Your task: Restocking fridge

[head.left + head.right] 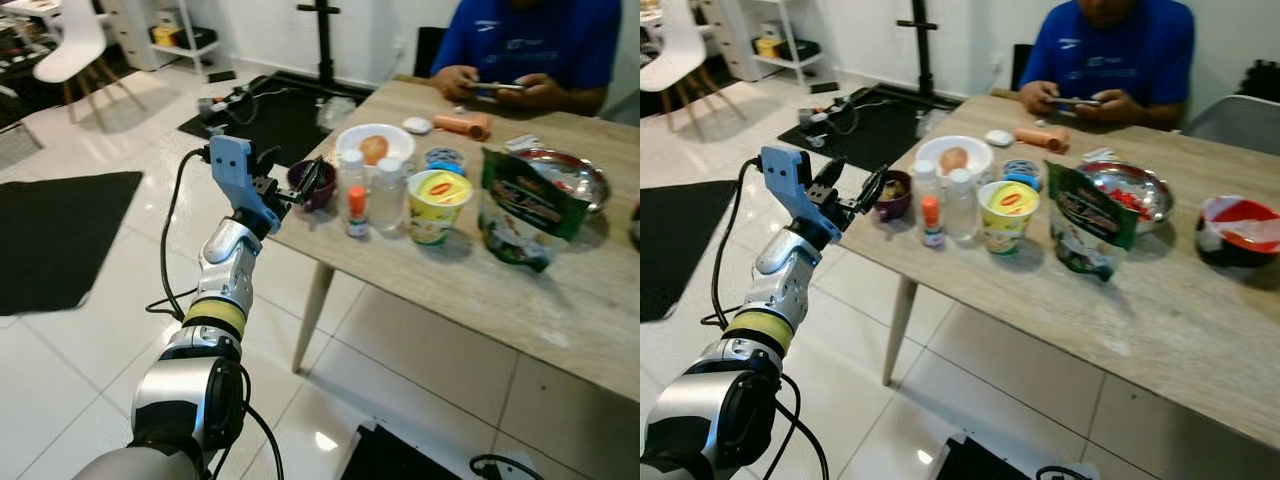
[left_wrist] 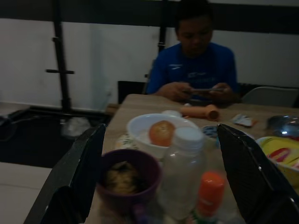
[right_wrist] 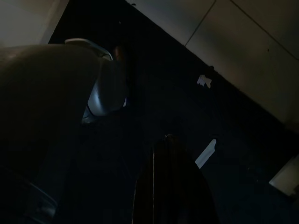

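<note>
Two black fingers of the left tool (image 1: 300, 185) spread wide, empty, beside the small purple ceramic cup (image 1: 311, 183) at the wooden bench's (image 1: 500, 290) corner, apparently lining up a grasp.

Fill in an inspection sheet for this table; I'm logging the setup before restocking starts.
Surface: wooden table, crowded at its far end.
Job's things: purple cup, two clear bottles, orange-capped bottle, yellow tub, green bag, white bowl holding an onion.
Clutter: steel bowl, red bowl.
Grippers: left claw open at the table's corner, by the purple cup; right claw hanging idle over the floor.
Cables: black cable looping along the left arm.
Surroundings: seated person holding a phone; white chair; black mats.
</note>
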